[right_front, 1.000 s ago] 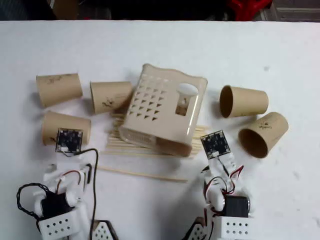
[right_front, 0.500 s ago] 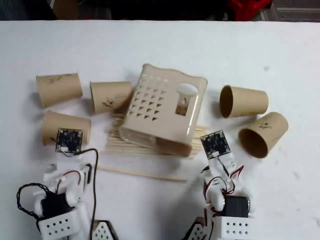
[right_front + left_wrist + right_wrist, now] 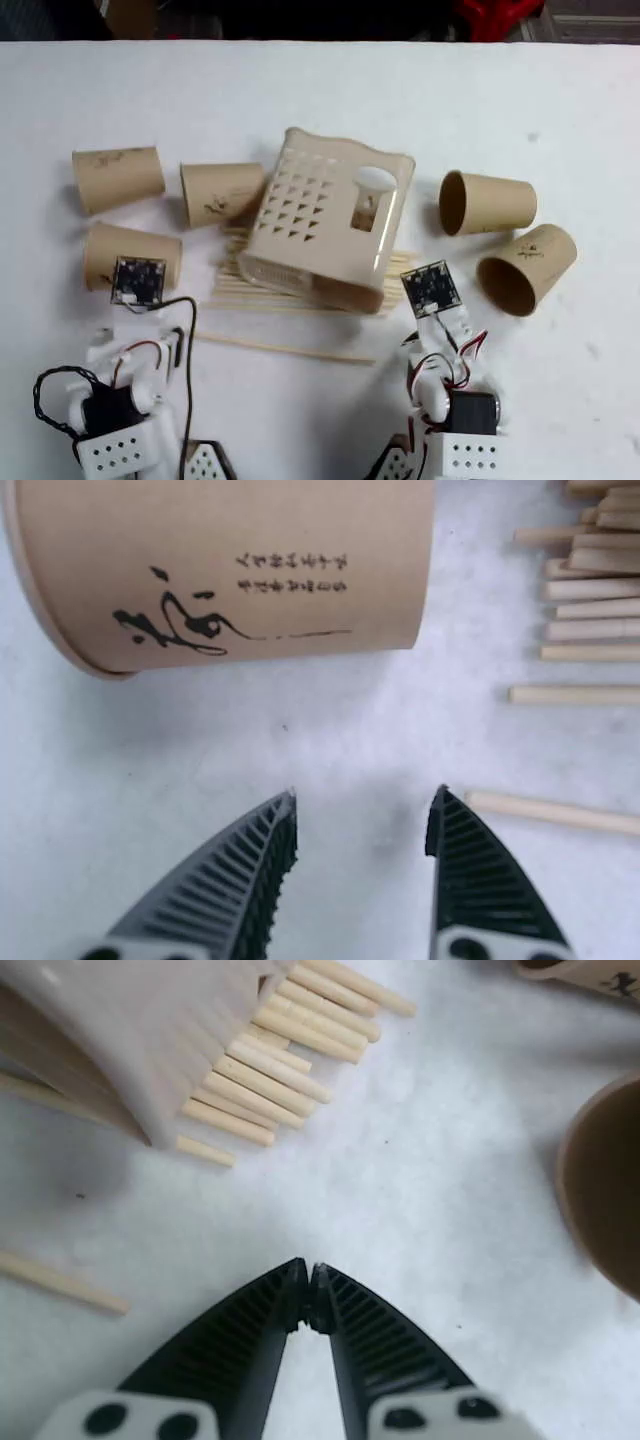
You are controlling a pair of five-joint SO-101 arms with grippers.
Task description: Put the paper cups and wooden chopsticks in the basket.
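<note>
While both arms rested at the near edge of the table [image 3: 320, 90], the left gripper [image 3: 366, 794] hung over bare white surface with its jaws spread wide and nothing between them. The right gripper [image 3: 308, 1272] had its tips pressed together, holding nothing. The basket [image 3: 325, 225] lay tipped over mid-table atop the chopsticks [image 3: 238, 285], whose ends stuck out on both sides. A lone chopstick [image 3: 285, 348] lay nearer the arms. Three left cups [image 3: 118, 178] lay on their sides left of the basket, the nearest cup [image 3: 230, 570] just ahead of the left gripper. Two right cups [image 3: 487, 203] lay on the basket's other side. A broad band of white tabletop ran from the basket to the far edge. Nothing had shifted since the earlier frames. The cups bore dark brush-style writing.
</note>
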